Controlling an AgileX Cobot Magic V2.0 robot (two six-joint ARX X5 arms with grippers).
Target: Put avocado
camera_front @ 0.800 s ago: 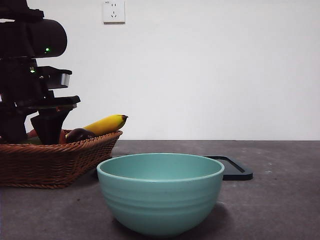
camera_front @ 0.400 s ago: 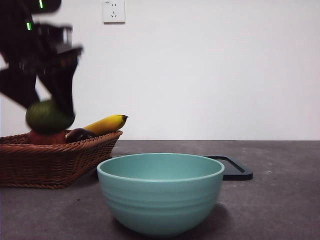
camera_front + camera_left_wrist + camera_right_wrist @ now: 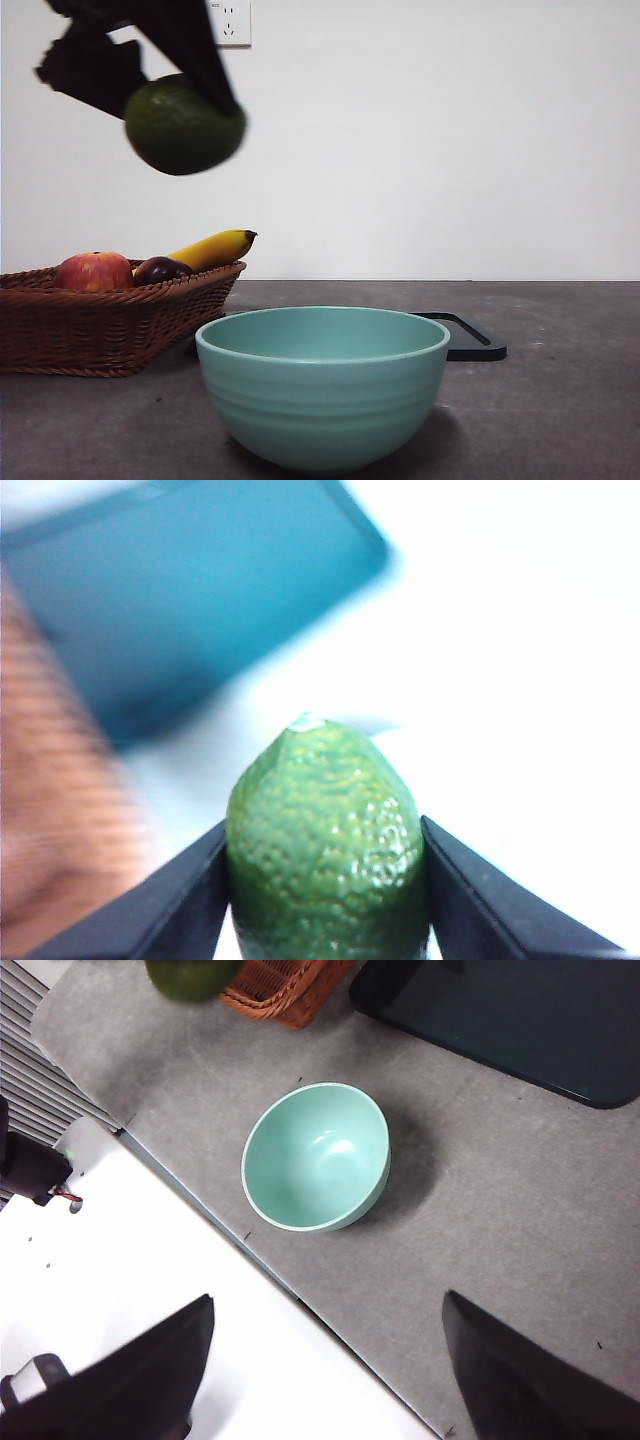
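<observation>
The dark green avocado (image 3: 183, 125) hangs high in the air at the upper left of the front view, above the right end of the wicker basket (image 3: 100, 325). My left gripper (image 3: 150, 70) is shut on it; in the left wrist view both black jaws press the avocado's (image 3: 325, 845) pebbled sides. The avocado (image 3: 190, 977) also peeks in at an edge of the right wrist view. A teal bowl (image 3: 322, 385) stands near and central on the table. My right gripper (image 3: 325, 1360) is open, high above the table near the bowl (image 3: 315, 1155).
The basket holds a red apple (image 3: 93, 272), a dark plum (image 3: 160, 270) and a banana (image 3: 212, 248). A dark flat tray (image 3: 462, 335) lies behind the bowl to the right. The right wrist view shows the table's edge and a white surface beyond it.
The left gripper has lifted the avocado out of the basket, rising and shifting right toward the bowl. The apple beneath it is now uncovered.
</observation>
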